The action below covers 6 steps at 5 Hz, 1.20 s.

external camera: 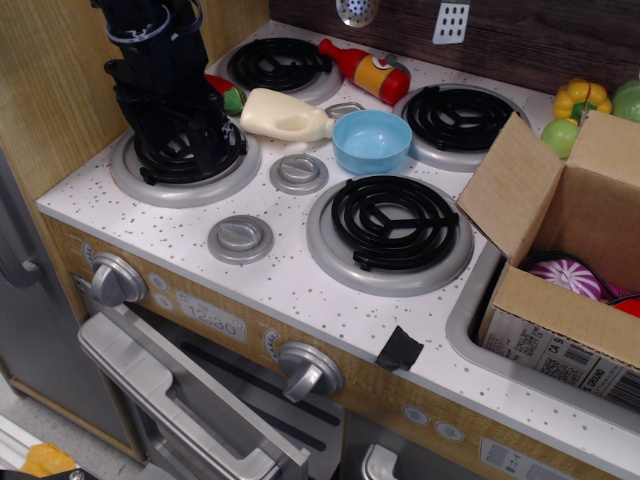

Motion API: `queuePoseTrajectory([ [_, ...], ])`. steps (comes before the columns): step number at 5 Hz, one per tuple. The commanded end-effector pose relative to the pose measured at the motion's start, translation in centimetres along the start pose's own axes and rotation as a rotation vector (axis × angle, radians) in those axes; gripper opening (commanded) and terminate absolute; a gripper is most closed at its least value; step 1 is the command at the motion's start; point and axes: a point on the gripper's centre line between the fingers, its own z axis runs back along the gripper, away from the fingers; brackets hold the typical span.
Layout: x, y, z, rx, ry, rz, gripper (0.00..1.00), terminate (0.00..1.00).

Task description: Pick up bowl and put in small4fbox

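Note:
The light-blue bowl [371, 139] sits upright and empty on the speckled white stovetop, between the two right burners. The brown cardboard box [560, 250] stands in the sink at the right, flaps open, with a barcode label on its front side and some toys inside. My black arm and gripper [185, 140] hang low over the front-left burner, well to the left of the bowl. The fingertips blend into the dark coil, but they are open. Nothing shows in them.
A cream toy bottle [285, 115] lies just left of the bowl. A red ketchup bottle [365, 68] lies behind it. A yellow pepper [582, 97] and green fruit [561, 136] sit behind the box. A wooden wall [50, 90] rises at the left.

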Motion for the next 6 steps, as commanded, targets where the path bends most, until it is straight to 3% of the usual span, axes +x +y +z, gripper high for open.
queuePoseTrajectory([
  [1, 0.0, 0.0, 0.0, 0.0, 0.0, 0.0, 1.0, 0.0],
  [2, 1.8, -0.1, -0.7, 0.051, 0.004, 0.067, 1.0, 0.0],
  [3, 4.7, -0.7, -1.4, 0.045, 0.013, 0.23, 1.0, 0.0],
  [4, 7.6, -2.9, -1.3, 0.005, 0.002, 0.349, 1.0, 0.0],
  [6, 10.7, -6.3, -1.0, -0.065, -0.006, 0.641, 1.0, 0.0],
])
